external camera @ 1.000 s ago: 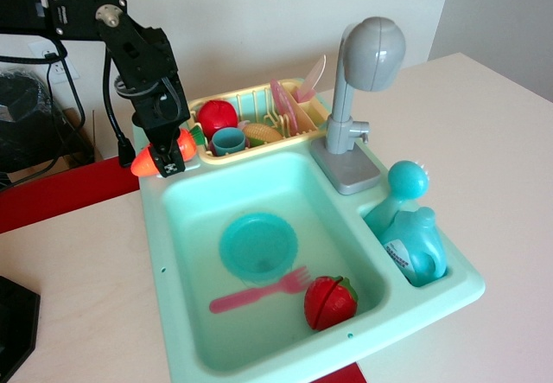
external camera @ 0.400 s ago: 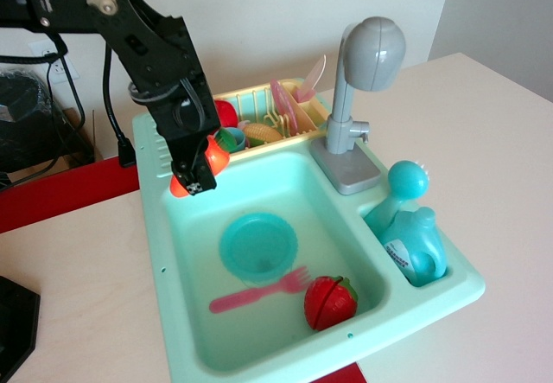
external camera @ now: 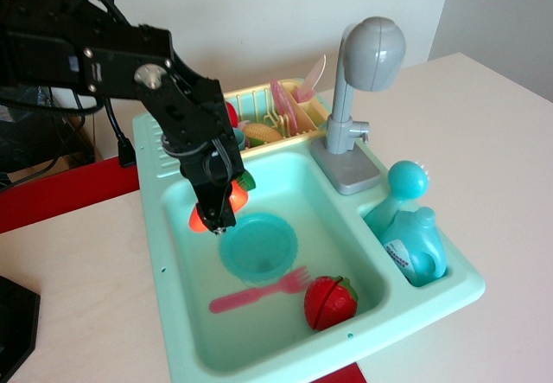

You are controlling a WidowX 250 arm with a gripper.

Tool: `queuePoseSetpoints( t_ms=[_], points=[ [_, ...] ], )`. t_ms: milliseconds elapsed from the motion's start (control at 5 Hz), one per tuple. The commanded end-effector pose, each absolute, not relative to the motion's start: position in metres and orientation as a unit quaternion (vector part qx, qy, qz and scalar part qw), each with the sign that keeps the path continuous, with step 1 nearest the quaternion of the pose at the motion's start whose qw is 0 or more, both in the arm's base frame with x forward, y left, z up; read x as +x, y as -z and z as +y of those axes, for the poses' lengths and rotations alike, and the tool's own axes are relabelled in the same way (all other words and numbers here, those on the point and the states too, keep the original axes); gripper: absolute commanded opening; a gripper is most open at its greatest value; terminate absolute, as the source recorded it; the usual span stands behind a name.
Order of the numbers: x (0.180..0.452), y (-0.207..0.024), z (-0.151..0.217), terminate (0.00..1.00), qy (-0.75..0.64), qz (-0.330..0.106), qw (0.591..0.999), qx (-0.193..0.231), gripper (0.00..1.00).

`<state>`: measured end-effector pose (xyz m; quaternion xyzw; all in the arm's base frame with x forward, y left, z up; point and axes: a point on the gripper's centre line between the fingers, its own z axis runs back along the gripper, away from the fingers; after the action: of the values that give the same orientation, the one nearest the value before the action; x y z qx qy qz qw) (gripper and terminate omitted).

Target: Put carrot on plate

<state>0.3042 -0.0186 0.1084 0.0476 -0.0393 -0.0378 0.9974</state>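
Observation:
My gripper is shut on the orange carrot, whose green stem end points right and whose tip shows at the gripper's left. It hangs inside the sink basin, just above the left rim of the round teal plate. The plate lies flat on the basin floor. Most of the carrot is hidden by the black fingers.
The mint toy sink holds a pink fork and a round red toy fruit in front of the plate. A grey faucet stands at the right. A yellow rack with pink plates is behind. A teal bottle sits at the right.
The gripper has moved right and down with the carrot, from over the sink's back left corner into the basin beside the plate.

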Motion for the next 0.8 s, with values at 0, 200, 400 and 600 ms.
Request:
queuePoseSetpoints(
  t_ms=[0, 200, 400, 600],
  points=[
    [0.309, -0.088, -0.018, 0.0, 0.021, -0.043, 0.995, 0.083, 0.0],
    [0.302, -0.095, -0.016, 0.0, -0.008, -0.049, 0.995, 0.092, 1.0],
    [0.293, -0.111, -0.013, 0.0, -0.021, -0.063, 0.993, 0.094, 1.0],
    [0.287, -0.117, -0.007, 0.0, -0.02, -0.062, 0.993, 0.094, 1.0]
  ],
)
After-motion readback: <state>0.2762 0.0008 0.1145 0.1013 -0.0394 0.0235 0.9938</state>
